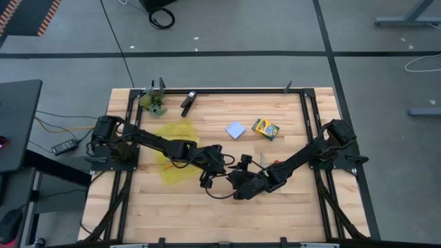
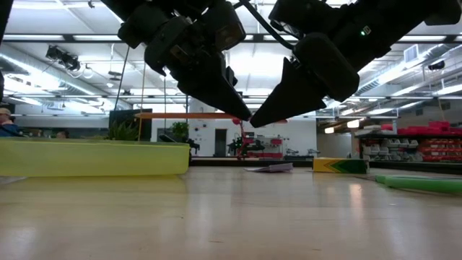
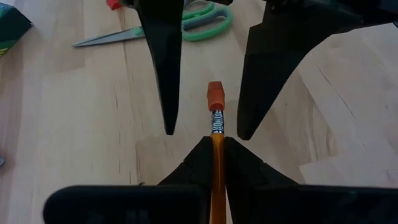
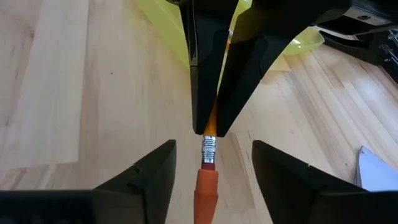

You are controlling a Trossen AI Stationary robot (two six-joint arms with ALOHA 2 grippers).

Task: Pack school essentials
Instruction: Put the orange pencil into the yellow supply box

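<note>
An orange pencil (image 3: 217, 134) with a red eraser tip (image 3: 215, 94) hangs above the table's middle, and my left gripper (image 3: 216, 149) is shut on it. My right gripper (image 4: 212, 146) faces it tip to tip, open. Its fingers stand on either side of the pencil's eraser end (image 4: 205, 186) without touching it. In the high view the two grippers meet near the table's middle, left gripper (image 1: 222, 165), right gripper (image 1: 240, 184). In the low view both the left gripper (image 2: 242, 114) and the right gripper (image 2: 261, 119) hang clear of the table. My left gripper pinches the pencil's shaft (image 3: 217, 146) between its two fingers, just behind the metal band. The fingers slant down from the table's left and lie along the pencil. The eraser end sticks out past the fingertips, and the pencil is clear of the table.
A yellow see-through pouch (image 1: 176, 148) lies open under the left arm. Green-handled scissors (image 3: 186, 28) lie beyond the right gripper. A pale blue note pad (image 1: 236, 130) and a crayon box (image 1: 265, 128) lie at the far right, a black clip tool (image 1: 188, 102) and a leafy clump (image 1: 154, 101) at the far left.
</note>
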